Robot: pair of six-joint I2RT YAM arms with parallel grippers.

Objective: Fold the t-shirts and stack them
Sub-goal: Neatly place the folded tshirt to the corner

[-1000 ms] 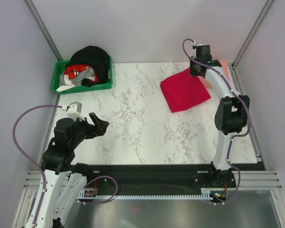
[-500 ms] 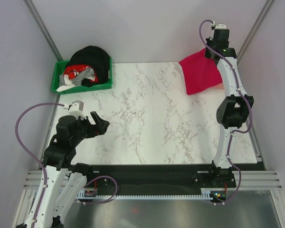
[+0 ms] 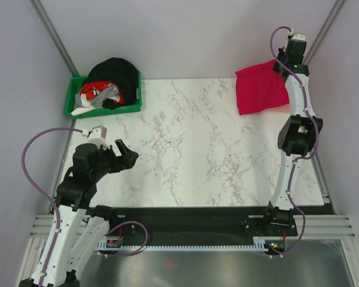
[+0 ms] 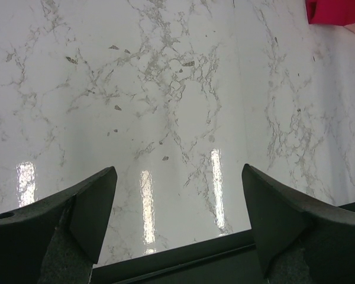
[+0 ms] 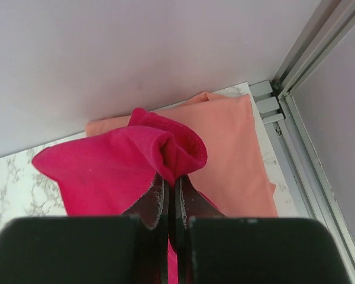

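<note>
- The right gripper [image 5: 171, 180] is closed tight on a bunched fold of the red t-shirt [image 3: 260, 88], over the far right corner of the table [image 3: 185, 137].
- The pink t-shirt [image 5: 231, 148] lies flat in that same corner, under the red one.
- The left gripper [image 3: 128, 154] hovers near the near left corner, jaws spread wide and holding nothing.
- A green bin [image 3: 72, 101] of clothes sits at the far left corner.

I operate this rig in a robotics lab test cell. Indicators: plain pale enclosure walls [image 3: 185, 36], aluminium corner struts [image 3: 54, 39], a marble-pattern tabletop [image 3: 191, 149], an extruded aluminium mounting rail [image 3: 326, 226] at the near edge, and exposed purple cables [image 3: 25, 161].
</note>
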